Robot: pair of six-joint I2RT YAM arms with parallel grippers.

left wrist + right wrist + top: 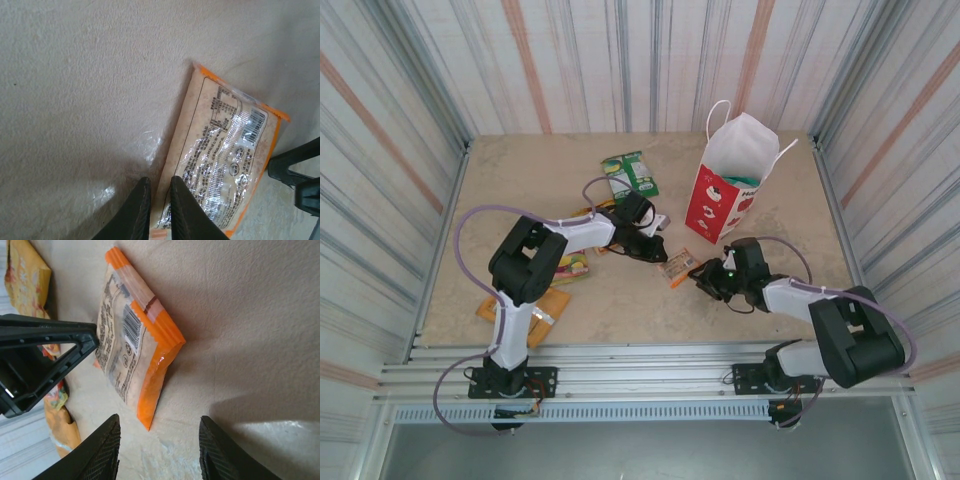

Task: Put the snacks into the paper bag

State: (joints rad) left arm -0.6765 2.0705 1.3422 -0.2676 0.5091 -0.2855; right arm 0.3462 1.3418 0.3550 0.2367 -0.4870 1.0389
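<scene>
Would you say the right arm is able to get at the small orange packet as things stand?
Probably yes: the right gripper is open with the small orange packet just ahead on bare table; the left gripper, seemingly pinching its corner, crowds one side.

One paper bag [720, 205], two arms [530, 262], five loose snacks [630, 175], perhaps a sixth inside the bag.

Left arm [525, 265] and right arm [840, 335]: black joint housings are joined by white link tubes. A lilac-grey cable [460, 235] is looped along each. Black base plates [510, 382] are fitted. A green light [728, 271] is shown on the right arm. Left gripper [160, 178]: smooth black tapered fingers. Right gripper [159, 417]: black fingers, faces ribbed.
</scene>
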